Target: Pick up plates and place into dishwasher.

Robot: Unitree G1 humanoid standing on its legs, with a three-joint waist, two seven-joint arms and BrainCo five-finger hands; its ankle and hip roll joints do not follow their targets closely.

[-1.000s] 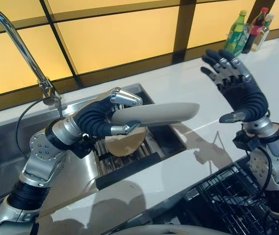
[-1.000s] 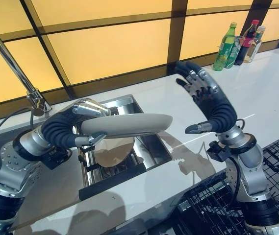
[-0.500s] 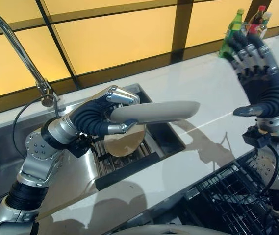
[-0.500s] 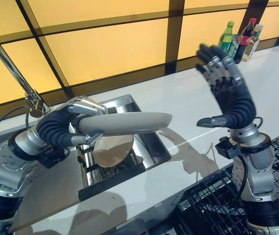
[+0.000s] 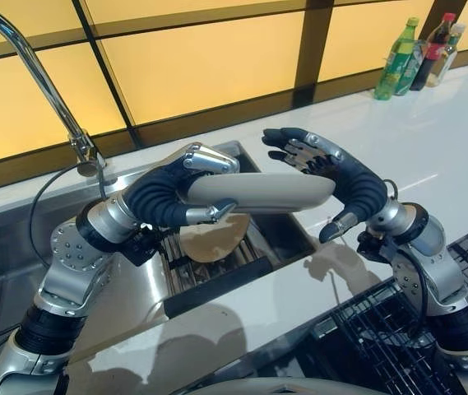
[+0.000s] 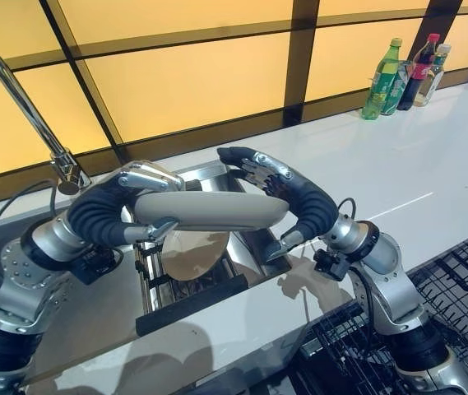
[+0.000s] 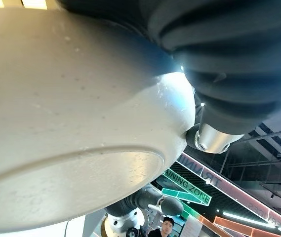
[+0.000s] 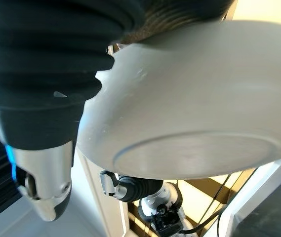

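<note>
Grey plate pinched in left hand fingers; right hand fingers spread around its rim.

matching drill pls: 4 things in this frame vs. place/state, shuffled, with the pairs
Things:
1. grey plate
2. tan plate
3. right robot hand
4. bottles

Place or state:
A. standing on the counter by the wall, at the far right
B. held level above the sink, in the left robot hand
C. cupped round the free edge of the held plate
D. leaning in the rack down in the sink

Pairs: 1-B, 2-D, 3-C, 4-A
</note>
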